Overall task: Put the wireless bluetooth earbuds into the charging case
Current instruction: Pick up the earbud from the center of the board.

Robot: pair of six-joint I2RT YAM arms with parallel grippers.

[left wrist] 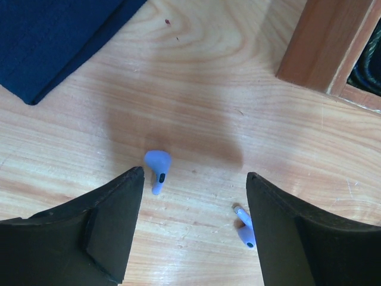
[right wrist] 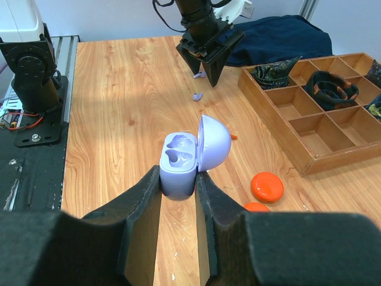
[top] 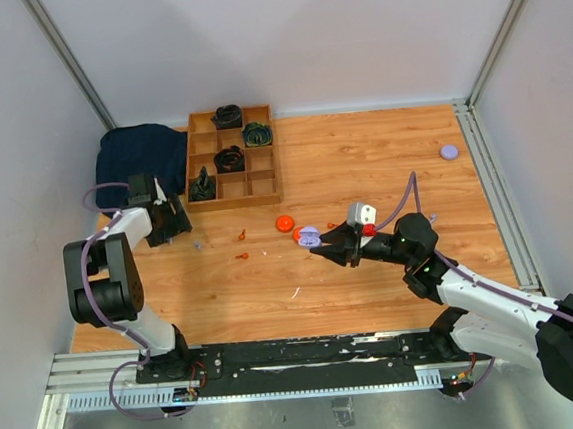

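- Hovering low over the bench (left wrist: pixel 196 71), the left tool (left wrist: pixel 193 174) has its jaws apart, straddling a lilac earbud (left wrist: pixel 158 168); nothing gripped.
- Risk: this earbud sits off-centre, close to one finger. Small and rounded, it could skid or roll out of a pinch.
- Risk: a second lilac earbud (left wrist: pixel 245 229) lies just beside the other finger, which may flick it away.
- Further off, the right tool (right wrist: pixel 178 179) is clamped on the charging case (right wrist: pixel 178 158), lid (right wrist: pixel 215 142) up, both wells apparently empty, well apart from the earbuds.
- Risk: narrow grip on a smooth shell; the case may twist under insertion pressure.
- No brand, label or writing readable anywhere.
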